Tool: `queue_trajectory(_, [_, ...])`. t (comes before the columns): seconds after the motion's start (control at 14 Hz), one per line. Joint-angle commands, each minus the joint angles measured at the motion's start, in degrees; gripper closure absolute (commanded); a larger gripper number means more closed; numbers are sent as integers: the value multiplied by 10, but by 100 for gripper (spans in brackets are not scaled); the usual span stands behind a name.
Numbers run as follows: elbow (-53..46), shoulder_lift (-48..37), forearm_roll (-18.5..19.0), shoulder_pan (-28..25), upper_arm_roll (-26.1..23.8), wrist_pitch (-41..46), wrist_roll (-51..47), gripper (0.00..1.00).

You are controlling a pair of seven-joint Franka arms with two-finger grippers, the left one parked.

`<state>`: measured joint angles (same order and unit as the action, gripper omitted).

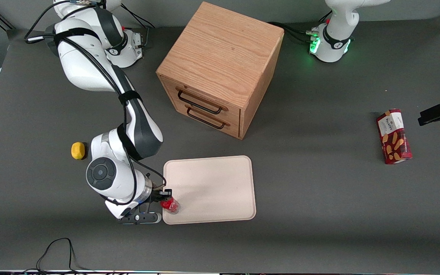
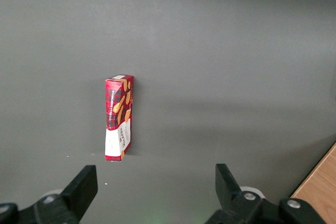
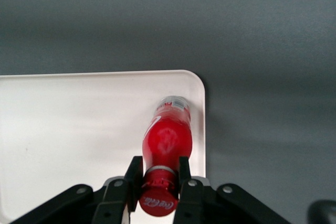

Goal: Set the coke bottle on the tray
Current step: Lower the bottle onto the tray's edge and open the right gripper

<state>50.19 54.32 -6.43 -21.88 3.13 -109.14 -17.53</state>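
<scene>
The end effector (image 3: 157,174) is clamped on the neck of the bottle (image 3: 168,137), just under the cap, with a finger on each side. The bottle is over the tray (image 1: 212,183), at the corner nearest the front camera on the working arm's end — close to the rim. Whether its base rests on the tray cannot be told. Step in hand: placement. The next move likely calls for seating the base flat, clear of the rim, then opening the fingers and lifting straight up.

gripper (image 3: 159,174) low, fingers apparently clamped
</scene>
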Motion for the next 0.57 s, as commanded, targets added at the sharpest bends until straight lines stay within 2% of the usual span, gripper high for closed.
queue_trajectory(0.0, [-20, 11, -5, -5, 0, -3, -13, 32])
queue_trajectory(0.07, [-19, 12, -4, -6, 0, -7, -13, 10])
queue_trajectory(0.14, [-18, 12, -3, -6, 0, -9, -13, 1])
queue_trajectory(0.5, [-18, 12, -3, -5, 1, -9, -12, 0])
